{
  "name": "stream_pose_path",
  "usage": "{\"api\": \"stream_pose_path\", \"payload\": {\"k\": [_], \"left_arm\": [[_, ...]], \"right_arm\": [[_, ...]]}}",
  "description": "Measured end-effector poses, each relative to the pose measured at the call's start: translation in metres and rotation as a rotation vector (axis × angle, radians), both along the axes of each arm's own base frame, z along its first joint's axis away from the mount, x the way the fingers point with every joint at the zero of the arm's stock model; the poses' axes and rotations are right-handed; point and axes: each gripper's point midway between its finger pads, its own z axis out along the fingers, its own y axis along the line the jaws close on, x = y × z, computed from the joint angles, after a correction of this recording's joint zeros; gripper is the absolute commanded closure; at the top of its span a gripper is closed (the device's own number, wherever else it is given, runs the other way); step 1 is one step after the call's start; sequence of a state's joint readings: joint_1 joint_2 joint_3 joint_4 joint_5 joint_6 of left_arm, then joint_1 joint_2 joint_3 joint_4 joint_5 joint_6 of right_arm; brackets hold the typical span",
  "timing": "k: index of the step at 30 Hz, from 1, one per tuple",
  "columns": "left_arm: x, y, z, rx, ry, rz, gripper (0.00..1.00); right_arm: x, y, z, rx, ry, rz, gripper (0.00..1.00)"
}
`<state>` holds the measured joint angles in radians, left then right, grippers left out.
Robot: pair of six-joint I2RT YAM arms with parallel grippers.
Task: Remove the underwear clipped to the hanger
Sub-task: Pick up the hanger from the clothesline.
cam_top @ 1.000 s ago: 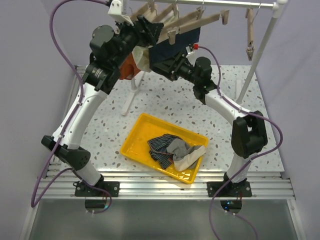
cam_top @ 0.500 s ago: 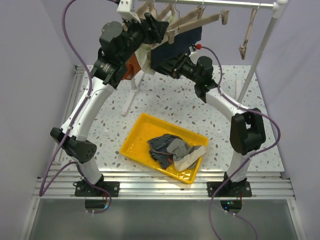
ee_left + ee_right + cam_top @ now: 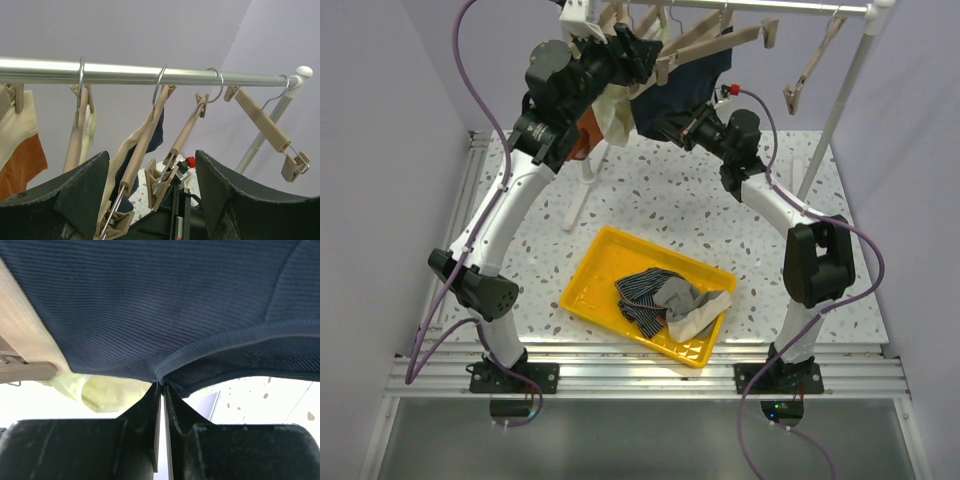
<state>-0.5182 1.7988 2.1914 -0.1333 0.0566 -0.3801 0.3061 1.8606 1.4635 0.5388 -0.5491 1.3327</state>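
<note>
1. The right gripper (image 3: 161,390) has its jaws pressed together on the lower hem of the navy underwear (image 3: 150,305); the right wrist view shows the seam bunched into a small peak just where the two fingers meet. I judge the low pinch is there so the cloth can be drawn down and out of its clips.
2. The left gripper (image 3: 150,200) has its jaws spread, holding nothing. They stand to either side of a tan clip hanger (image 3: 145,145) and its clips, which looks like a stance for squeezing a clip or steadying the hanger while the other arm pulls.
3. The navy piece hangs from its hanger on the metal rail (image 3: 125,74), high at the back of the desk (image 3: 650,200), with a pale yellow-green pair (image 3: 107,392) just beside it and a cream pair (image 3: 20,120) and an orange-red pair (image 3: 22,167) further along the rail.
4. Some hangers on the rail hang bare, among them the end hanger (image 3: 262,125), tilted by the rack post.
5. A yellow tray (image 3: 588,282) sits on the desk between the arm bases; in it lie a striped navy pair (image 3: 642,290) and a grey-white pair (image 3: 695,308), so it serves as the drop point.
6. No brand, label or writing can be read in any view.
</note>
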Motion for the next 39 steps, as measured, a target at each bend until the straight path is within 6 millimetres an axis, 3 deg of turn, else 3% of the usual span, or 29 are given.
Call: {"api": "stream_pose_path", "payload": {"k": [2,4,6,11,19,21,23,24,31,39], "left_arm": [[0.001,-0.002,0.0,-0.005,-0.006,-0.006,0.27],[0.004,-0.005,0.002,-0.014,-0.019,-0.012,0.27],[0.008,-0.008,0.005,-0.028,-0.035,-0.017,0.28],[0.019,-0.016,0.006,-0.061,-0.062,-0.025,0.29],[0.041,-0.029,0.001,-0.083,-0.098,-0.028,0.32],[0.046,-0.032,-0.004,-0.084,-0.099,-0.027,0.33],[0.052,-0.034,-0.008,-0.085,-0.099,-0.026,0.34],[0.054,-0.035,-0.009,-0.085,-0.1,-0.026,0.34],[0.067,-0.042,-0.02,-0.09,-0.106,-0.022,0.35],[0.074,-0.045,-0.011,-0.126,-0.17,-0.015,0.34]], "right_arm": [[0.0,-0.002,0.002,0.005,-0.009,0.001,0.86],[-0.002,-0.001,0.004,0.01,-0.011,0.015,0.53],[-0.004,0.0,0.006,0.014,-0.017,0.025,0.31],[-0.009,0.002,0.006,0.014,-0.034,0.05,0.29],[-0.014,-0.007,-0.016,-0.001,-0.014,0.08,0.28],[-0.018,-0.01,-0.017,0.001,-0.031,0.101,0.22],[-0.024,-0.013,-0.015,0.006,-0.067,0.129,0.18],[-0.027,-0.014,-0.014,0.008,-0.085,0.14,0.01],[-0.057,-0.018,0.004,-0.004,-0.203,0.22,0.01],[-0.09,-0.02,0.018,-0.068,-0.327,0.285,0.01]]}}
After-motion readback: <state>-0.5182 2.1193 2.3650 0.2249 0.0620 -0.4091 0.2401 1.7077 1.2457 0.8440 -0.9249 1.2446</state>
